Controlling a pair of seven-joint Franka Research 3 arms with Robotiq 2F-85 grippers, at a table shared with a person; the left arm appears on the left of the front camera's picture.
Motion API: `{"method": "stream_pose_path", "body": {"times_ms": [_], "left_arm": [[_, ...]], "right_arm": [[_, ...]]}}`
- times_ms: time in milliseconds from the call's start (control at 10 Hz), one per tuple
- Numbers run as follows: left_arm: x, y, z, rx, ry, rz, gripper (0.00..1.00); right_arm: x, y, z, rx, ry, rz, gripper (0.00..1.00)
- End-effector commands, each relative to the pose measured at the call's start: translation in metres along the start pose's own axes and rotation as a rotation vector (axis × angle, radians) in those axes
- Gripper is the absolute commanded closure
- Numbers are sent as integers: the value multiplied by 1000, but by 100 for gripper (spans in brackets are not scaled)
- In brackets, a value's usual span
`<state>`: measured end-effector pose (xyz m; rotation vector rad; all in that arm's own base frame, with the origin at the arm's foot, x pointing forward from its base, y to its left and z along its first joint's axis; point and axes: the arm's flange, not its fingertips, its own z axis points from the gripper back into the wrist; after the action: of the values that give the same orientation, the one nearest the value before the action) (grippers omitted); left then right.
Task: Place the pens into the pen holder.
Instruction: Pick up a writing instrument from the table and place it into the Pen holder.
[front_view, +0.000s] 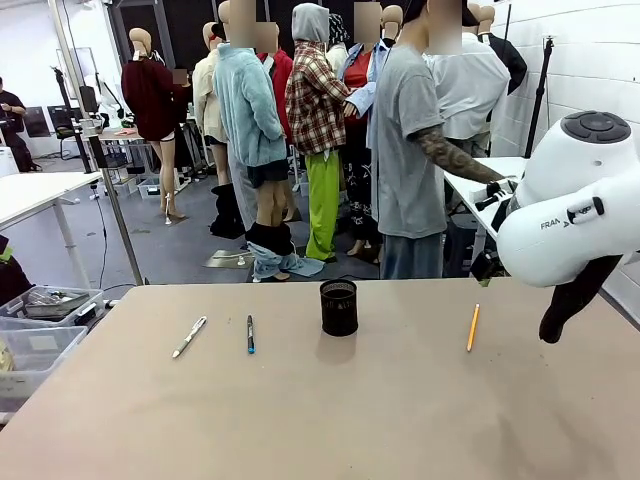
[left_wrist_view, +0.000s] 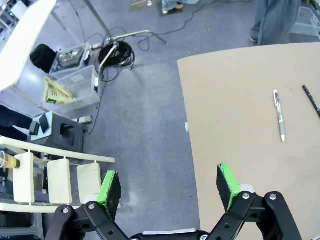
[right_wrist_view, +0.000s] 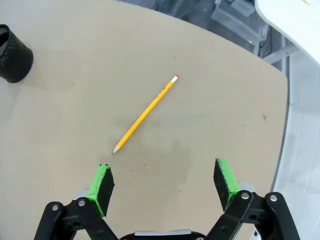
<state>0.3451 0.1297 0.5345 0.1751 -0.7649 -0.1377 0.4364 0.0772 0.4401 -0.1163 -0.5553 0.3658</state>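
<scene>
**A:** What does the front show?

**B:** The pen holder (front_view: 339, 307) stands upright near the middle of the table (front_view: 320, 420). To its left a white pen (front_view: 189, 337) and a dark pen (front_view: 250, 334) lie flat, near each other. To its right lies an orange pencil (front_view: 473, 327), well apart from the cup. My right arm (front_view: 570, 215) hangs over the table's right end.

**A:** And your left wrist?

**B:** My left gripper (left_wrist_view: 169, 186) is spread wide and holds nothing. It straddles the table's edge, with one pad over the floor (left_wrist_view: 145, 110). The white pen and the dark pen lie farther along the table.

**A:** Right wrist?

**B:** My right gripper (right_wrist_view: 163, 186) is also wide apart and empty, above bare tabletop. The orange pencil lies just ahead, sharpened tip toward me. The pen holder sits off at the top left corner.
</scene>
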Motion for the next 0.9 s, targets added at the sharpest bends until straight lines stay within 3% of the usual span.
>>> {"method": "stream_pose_path", "body": {"times_ms": [0,100,300,800], "left_arm": [[-1,2,1,3,0,-2,0],[-1,2,1,3,0,-2,0],[-1,2,1,3,0,-2,0],[-1,2,1,3,0,-2,0]], "right_arm": [[3,0,-15,51,59,16,0],[11,-13,-36,124,165,-21,0],[26,-38,-63,175,232,-100,0],[62,-39,-136,225,419,-112,0]]}}
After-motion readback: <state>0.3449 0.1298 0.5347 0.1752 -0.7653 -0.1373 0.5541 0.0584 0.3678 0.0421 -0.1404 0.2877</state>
